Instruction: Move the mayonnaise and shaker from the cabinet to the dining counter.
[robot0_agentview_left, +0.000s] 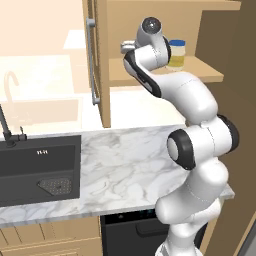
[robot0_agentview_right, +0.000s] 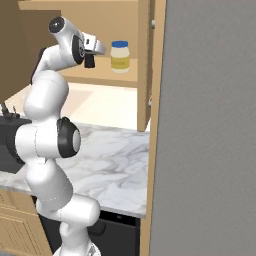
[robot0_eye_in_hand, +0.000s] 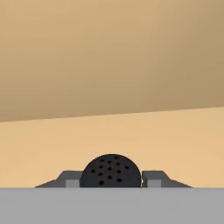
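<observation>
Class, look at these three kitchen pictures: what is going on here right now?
The white robot arm has reached into the open wall cabinet. Its gripper is closed around the black shaker, whose perforated top sits between the fingers in the hand view. The shaker is at shelf level inside the cabinet. The mayonnaise stands upright on the same shelf, untouched, beside the gripper. Below lie the marble counter and black sink.

Bright, even rendered light, soft shadows, slightly blurred edges, some glare
</observation>
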